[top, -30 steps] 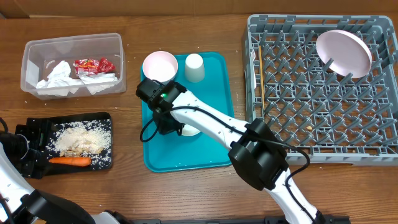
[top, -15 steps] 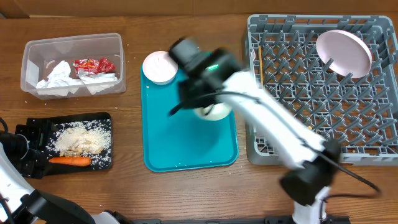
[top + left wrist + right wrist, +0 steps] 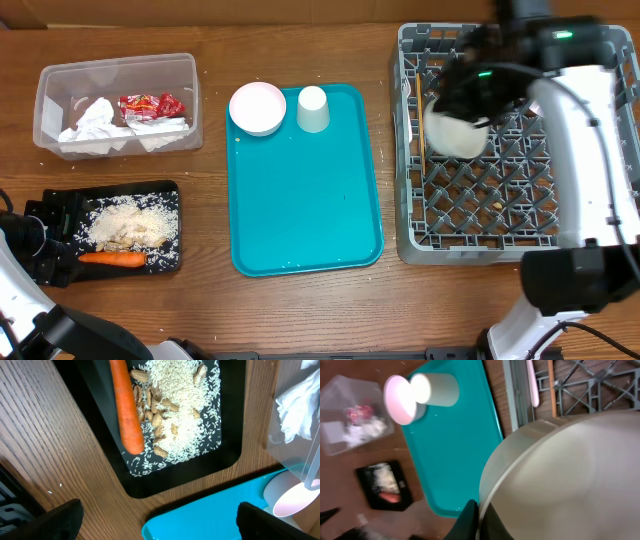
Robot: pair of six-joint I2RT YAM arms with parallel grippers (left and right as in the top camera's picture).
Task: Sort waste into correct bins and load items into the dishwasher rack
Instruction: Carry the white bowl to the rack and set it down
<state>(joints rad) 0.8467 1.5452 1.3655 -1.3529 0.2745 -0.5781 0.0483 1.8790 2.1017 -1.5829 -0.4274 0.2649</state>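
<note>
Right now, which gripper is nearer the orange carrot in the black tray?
Left. The left gripper hangs open near the orange carrot in the black tray; the right gripper is over the grey pegged rack, holding a white bowl.

Over to what is plainly a robotics test bench, dressed up as kitchen clean-up. A white jointed robot arm (image 3: 585,150) is seen reaching over a wooden surface (image 3: 300,310) backed by plain brown board (image 3: 200,12). Kitchen props are laid out in tidy stations: a grey dishwasher rack (image 3: 470,215), a teal tray (image 3: 300,200), a clear tub (image 3: 45,90) of rubbish (image 3: 100,125) and a black tray (image 3: 168,262) of food scraps (image 3: 125,222).
</note>
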